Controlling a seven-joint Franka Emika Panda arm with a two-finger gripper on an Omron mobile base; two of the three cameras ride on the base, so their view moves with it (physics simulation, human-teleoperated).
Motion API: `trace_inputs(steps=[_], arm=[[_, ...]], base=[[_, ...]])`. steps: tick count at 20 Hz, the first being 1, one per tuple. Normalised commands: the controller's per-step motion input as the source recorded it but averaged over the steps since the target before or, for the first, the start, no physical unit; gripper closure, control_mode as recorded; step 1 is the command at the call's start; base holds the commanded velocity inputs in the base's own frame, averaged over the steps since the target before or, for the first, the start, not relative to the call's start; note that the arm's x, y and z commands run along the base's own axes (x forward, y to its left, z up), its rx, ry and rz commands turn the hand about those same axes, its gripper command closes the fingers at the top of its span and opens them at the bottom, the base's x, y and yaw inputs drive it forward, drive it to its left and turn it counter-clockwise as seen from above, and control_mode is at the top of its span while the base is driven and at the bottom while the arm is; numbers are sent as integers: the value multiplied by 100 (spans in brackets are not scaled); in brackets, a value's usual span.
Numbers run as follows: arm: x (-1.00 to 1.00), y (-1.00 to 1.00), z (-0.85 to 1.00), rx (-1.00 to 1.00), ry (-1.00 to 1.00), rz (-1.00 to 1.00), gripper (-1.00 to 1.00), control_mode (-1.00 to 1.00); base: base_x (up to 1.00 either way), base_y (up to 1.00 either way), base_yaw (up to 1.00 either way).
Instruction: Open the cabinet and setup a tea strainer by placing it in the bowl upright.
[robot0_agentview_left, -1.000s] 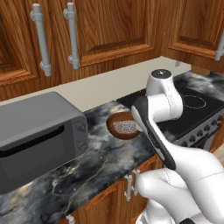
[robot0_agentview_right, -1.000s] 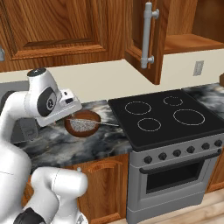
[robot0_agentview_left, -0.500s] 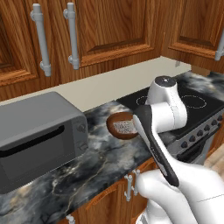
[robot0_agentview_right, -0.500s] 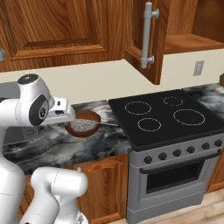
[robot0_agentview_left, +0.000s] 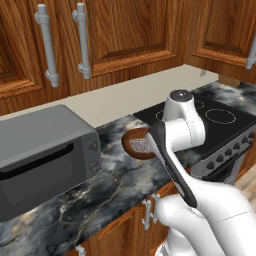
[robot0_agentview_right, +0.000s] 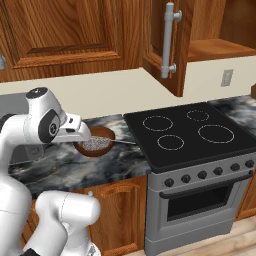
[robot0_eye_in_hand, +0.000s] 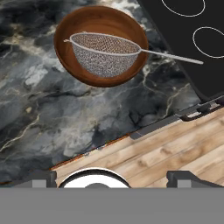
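1. Change: over the last second the arm has barely moved, staying near the bowl (robot0_eye_in_hand: 101, 43), and the tea strainer (robot0_eye_in_hand: 104, 52) stays tipped on its side in it on the table (robot0_eye_in_hand: 39, 113), handle lying toward the stove (robot0_agentview_right: 192, 135).
2. Cabinet (robot0_agentview_right: 165, 45) door stands open; the task is not yet complete.
3. End effector (robot0_eye_in_hand: 109, 177): fingers spread wide, holding and touching nothing.

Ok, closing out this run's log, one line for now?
tea strainer: in bowl, tipped on its side | cabinet: open | gripper: open, holding nothing
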Motion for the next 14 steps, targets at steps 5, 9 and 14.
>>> trace_inputs(steps=[5,9,14], arm=[[53,-38,0,0,18,0,-100,-100],[39,-39,-14,0,17,5,-100,-100],[29,2,-27,-3,4,7,-100,-100]], base=[[0,0,0],[0,0,0],[0,0,0]])
